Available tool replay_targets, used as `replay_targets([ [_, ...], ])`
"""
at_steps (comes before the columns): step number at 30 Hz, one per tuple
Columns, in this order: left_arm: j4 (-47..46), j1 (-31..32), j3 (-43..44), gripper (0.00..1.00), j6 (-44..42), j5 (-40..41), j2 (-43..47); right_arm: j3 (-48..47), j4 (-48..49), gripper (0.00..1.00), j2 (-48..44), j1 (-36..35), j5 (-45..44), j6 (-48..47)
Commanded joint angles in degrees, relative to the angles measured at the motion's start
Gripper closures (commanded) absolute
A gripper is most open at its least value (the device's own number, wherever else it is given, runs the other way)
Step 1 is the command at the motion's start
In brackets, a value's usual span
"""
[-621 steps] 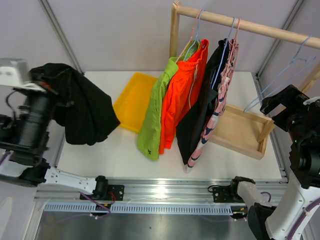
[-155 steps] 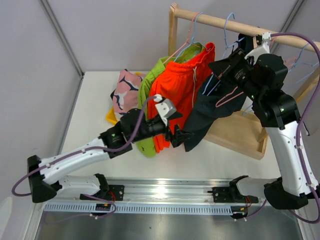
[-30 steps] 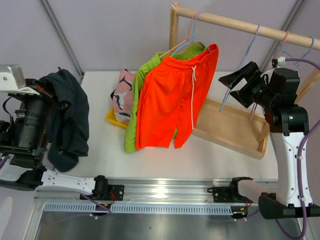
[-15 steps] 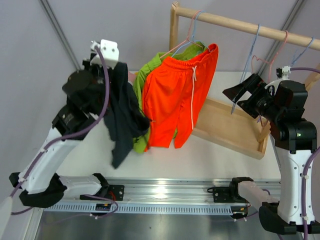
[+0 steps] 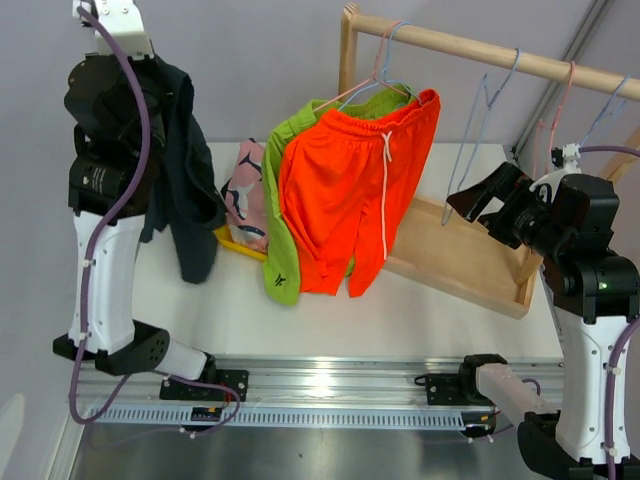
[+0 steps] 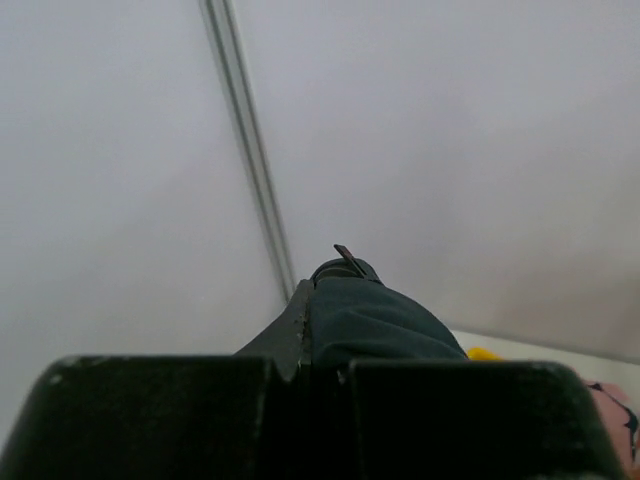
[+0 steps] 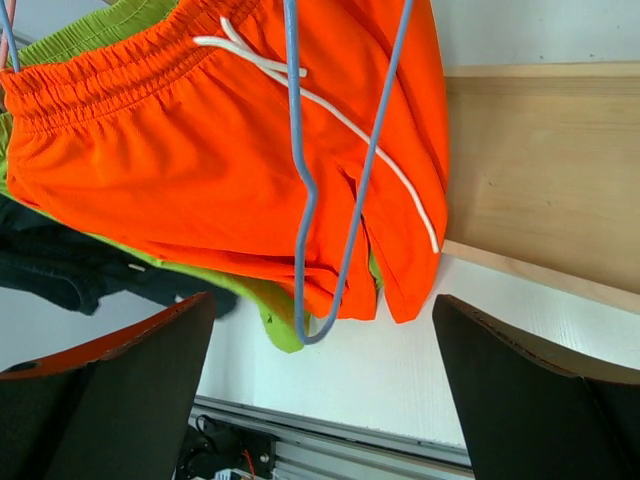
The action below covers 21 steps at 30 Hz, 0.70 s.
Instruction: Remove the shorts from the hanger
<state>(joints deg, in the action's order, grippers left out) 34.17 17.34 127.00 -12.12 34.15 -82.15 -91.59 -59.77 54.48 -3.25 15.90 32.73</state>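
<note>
At the near edge both arms stand up tall from their bases. The left arm rises almost straight, its wrist lifted high over the left side of the tabletop (image 5: 420,320), and the left claw (image 6: 306,315) is pinched together on the dark navy shorts (image 5: 186,180). These hang limp from it down the arm's side, the lowest corner dangling above the tabletop. The right arm climbs in a column on the right, then bends at the top so that its forearm reaches leftward. The right claw (image 5: 478,203) has its fingers spread wide and grips nothing. An empty blue wire hanger (image 5: 480,130) hangs just in front of it; whether they touch I cannot tell. Farther in, the pink patterned shorts (image 5: 245,195) lie crumpled on a yellow tray (image 5: 232,243) on the tabletop. A wooden tray (image 5: 470,262) sits under the right claw. At the back, the orange shorts (image 5: 350,200), white drawstring trailing down the front, hang on a hanger from the wooden rail (image 5: 480,47). The lime green shorts (image 5: 283,255) hang close behind them, showing on their left. Two more bare hangers (image 5: 560,110) hang at the rail's right end.
</note>
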Motion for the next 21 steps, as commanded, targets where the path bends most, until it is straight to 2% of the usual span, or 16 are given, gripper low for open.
replay_targets([
  [1, 0.4, -0.7, 7.7, 1.0, 5.2, -8.0, -4.9, 0.9, 0.2, 0.01, -1.0, 0.3, 0.5, -1.7],
  [3, 1.6, -0.7, 14.2, 1.0, 5.9, -10.1, -9.8, 1.8, 0.6, 0.01, -1.7, 0.3, 1.1, -1.5],
  [8, 0.3, -0.6, 17.6, 1.0, 8.2, -16.4, -15.9, 3.5, 0.5, 0.01, -2.8, 0.3, 0.7, -1.5],
  [17, -4.0, 1.5, 14.7, 1.0, 11.6, -24.3, -17.7, 9.8, 3.2, 0.01, -4.8, 0.3, 0.9, -0.7],
  [20, -6.0, 2.4, 10.5, 1.0, 11.7, -23.1, -17.4, 10.5, 3.5, 0.01, -5.0, 0.3, 1.1, -0.7],
  [21, -6.7, 2.3, 4.8, 1.0, 11.6, -22.6, -16.6, 10.5, 3.4, 0.01, -5.2, 0.3, 1.1, -0.7],
])
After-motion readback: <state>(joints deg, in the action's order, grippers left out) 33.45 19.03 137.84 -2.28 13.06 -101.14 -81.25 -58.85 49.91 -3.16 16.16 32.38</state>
